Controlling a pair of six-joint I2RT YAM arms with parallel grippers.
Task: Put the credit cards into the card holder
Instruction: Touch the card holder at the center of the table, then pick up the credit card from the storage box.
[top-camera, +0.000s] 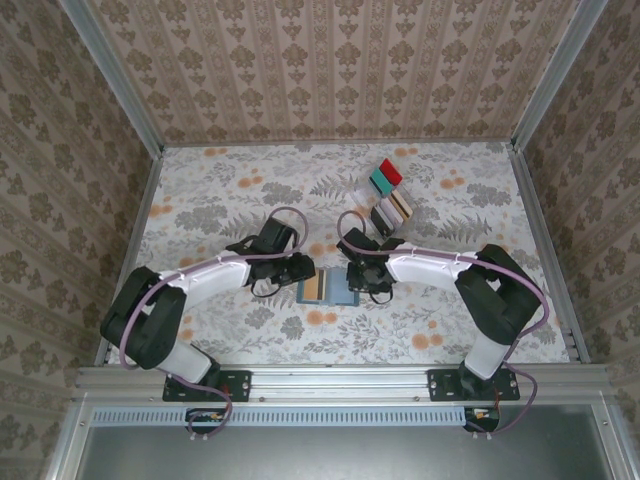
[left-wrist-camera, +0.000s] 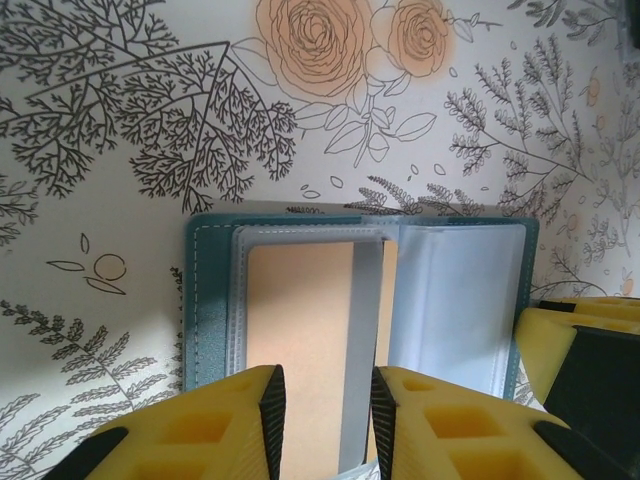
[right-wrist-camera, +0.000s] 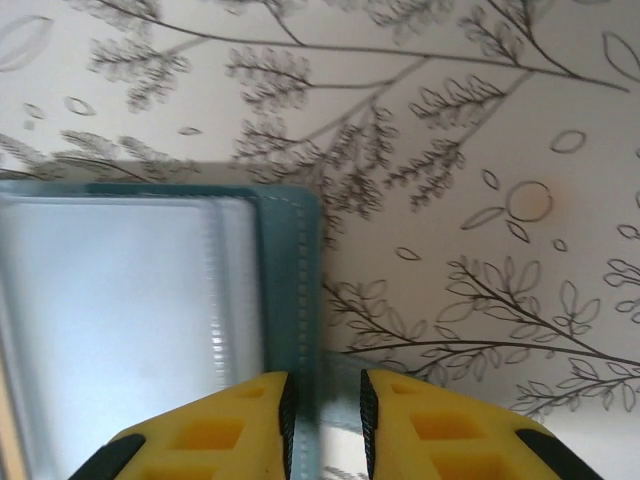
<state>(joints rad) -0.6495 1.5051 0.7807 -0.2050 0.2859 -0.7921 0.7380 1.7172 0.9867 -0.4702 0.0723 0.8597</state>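
Observation:
The card holder (top-camera: 342, 291) lies open on the floral table between my two grippers, teal outside and pale blue-grey inside (left-wrist-camera: 455, 290). A tan credit card (left-wrist-camera: 300, 310) sits in its left panel, partly under the slot's clear edge. My left gripper (left-wrist-camera: 327, 420) hovers over that card with its jaws apart, the card and the slot edge showing between the fingers. My right gripper (right-wrist-camera: 325, 425) stands open astride the holder's right teal edge (right-wrist-camera: 290, 280), which runs beside its left finger. Further cards (top-camera: 393, 210), beige and dark, stand at the back right.
A clear tray with red and teal pieces (top-camera: 386, 177) stands behind the spare cards. Patterned walls with metal posts (top-camera: 535, 215) close in the table on three sides. My right gripper's yellow fingers (left-wrist-camera: 580, 350) show at the holder's right edge in the left wrist view.

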